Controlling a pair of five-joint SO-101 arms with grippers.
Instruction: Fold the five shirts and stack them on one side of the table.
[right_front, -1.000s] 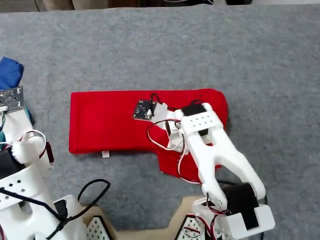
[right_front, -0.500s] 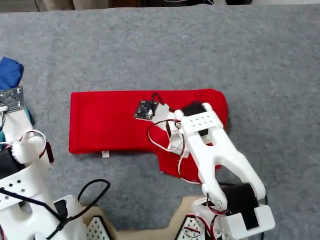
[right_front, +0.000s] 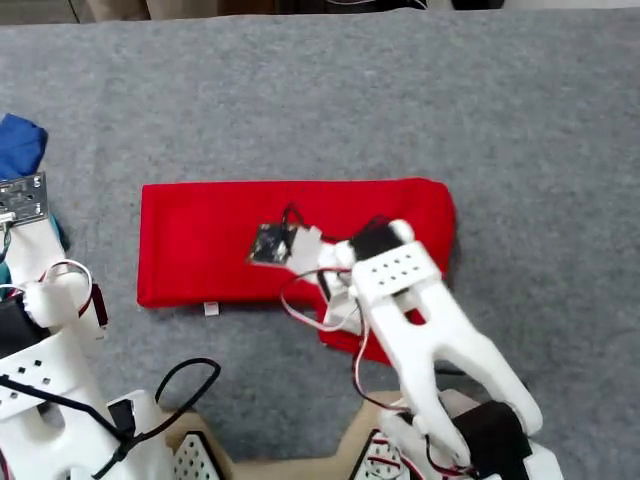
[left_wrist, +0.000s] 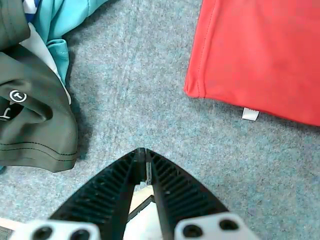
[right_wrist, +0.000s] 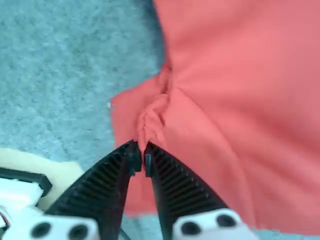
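The right jaws were clenched on a bunched fold of the red shirt (right_wrist: 240, 100), right at the inner corner of a flap (right_wrist: 125, 120) that stuck out from the shirt's near side. The left jaws were pressed together and held nothing. They hung over bare grey cloth between the red shirt's near left corner, by its white tag (left_wrist: 250, 114), and a heap of loose clothes.

The red shirt lay flat in the middle of the desk (right_front: 400, 90) as a long band, its long edges straight and its left end square. Only the pinched flap broke that outline, so the fold looked partly made, with the flap not yet turned in and the band not yet halved.

In the heap, a dark shirt (left_wrist: 30, 120) and a teal shirt (left_wrist: 55, 20) were crumpled together, and a blue shirt (right_front: 18, 145) sat at the desk's left edge. None looked folded and no neat stack was in sight, so most of the job seemed to remain.

The far half and the right side of the desk lay bare, which probably left space for a stack. The left side was crowded by the heap and the left arm.
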